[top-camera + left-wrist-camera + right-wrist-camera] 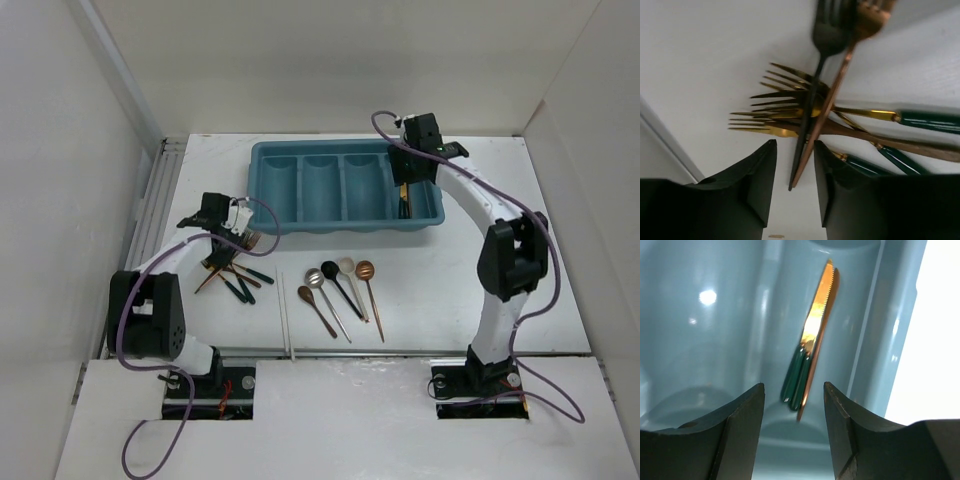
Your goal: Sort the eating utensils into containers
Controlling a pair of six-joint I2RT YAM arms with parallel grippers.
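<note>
The teal tray (330, 146) lies at the back with four slots. My right gripper (404, 184) hangs open over its rightmost slot (890, 340); below the jaws (794, 399) lie two green-handled gold knives (801, 371) and a copper knife (821, 340). My left gripper (240, 238) is open over a pile of forks (236, 272). In the left wrist view the handle ends of a black fork (810, 107) and a copper fork (831, 97) lie between the open fingers (795, 167), ungripped, across gold forks (775, 97) with green handles.
Several spoons (338, 285) in copper, silver, black and cream lie fanned out on the white table in front of the tray. Two long white chopsticks lie left of them. White walls enclose the table on three sides.
</note>
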